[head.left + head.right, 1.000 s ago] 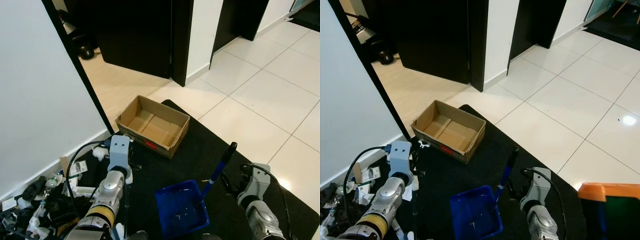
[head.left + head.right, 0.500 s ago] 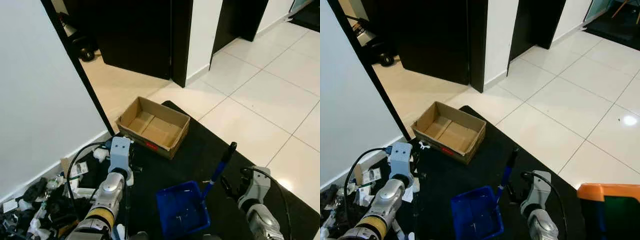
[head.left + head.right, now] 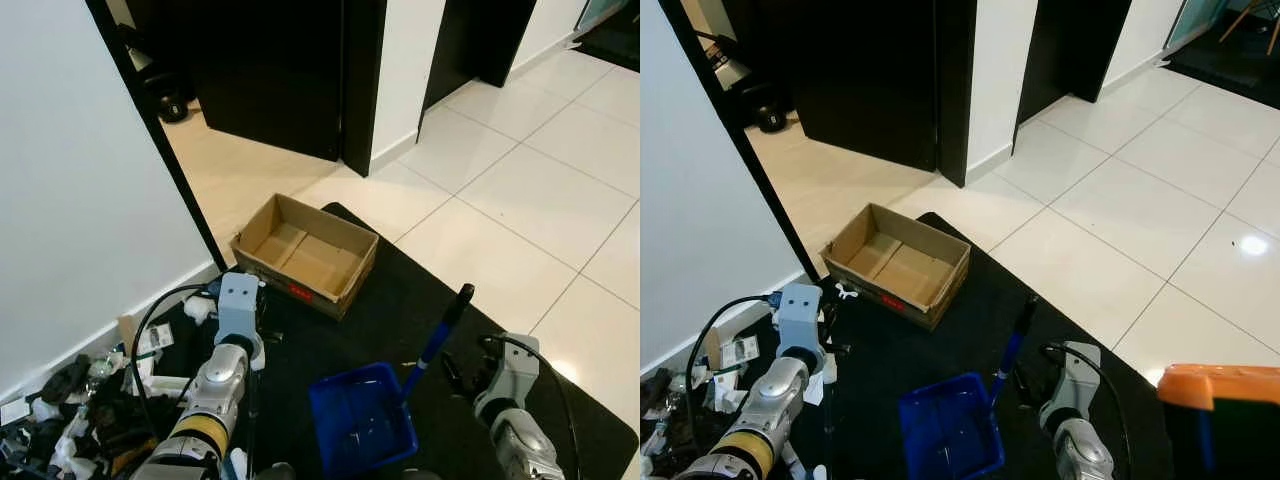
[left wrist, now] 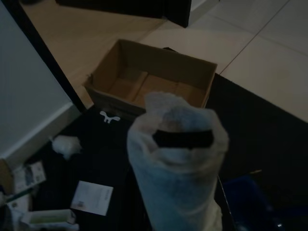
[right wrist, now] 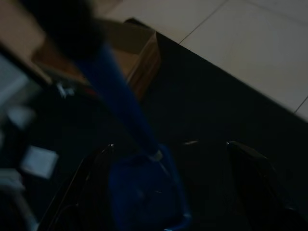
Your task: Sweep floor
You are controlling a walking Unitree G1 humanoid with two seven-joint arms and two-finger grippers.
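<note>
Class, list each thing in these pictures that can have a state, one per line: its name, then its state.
Cardboard box: open, upright, empty, partly on the mat.
Dustpan: upright on the mat, handle tilted up, a few specks inside.
Mat: flat on the floor.
Doorway: open, dark inside.
Left gripper: closed around a white-wrapped handle.
Litter: scattered by the wall.

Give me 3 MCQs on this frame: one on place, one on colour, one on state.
1. Where does the cardboard box sit?
A. at the black mat's edge
B. on the white tiles
C. inside the dark doorway

2. What colour is the dustpan?
A. red
B. blue
C. green

3. What state is the box in?
A. taped shut
B. crushed flat
C. open and empty

Answers: 1 A, the mat lies under its near end; 2 B, pan and handle are blue; 3 C, its bare bottom shows.
</note>
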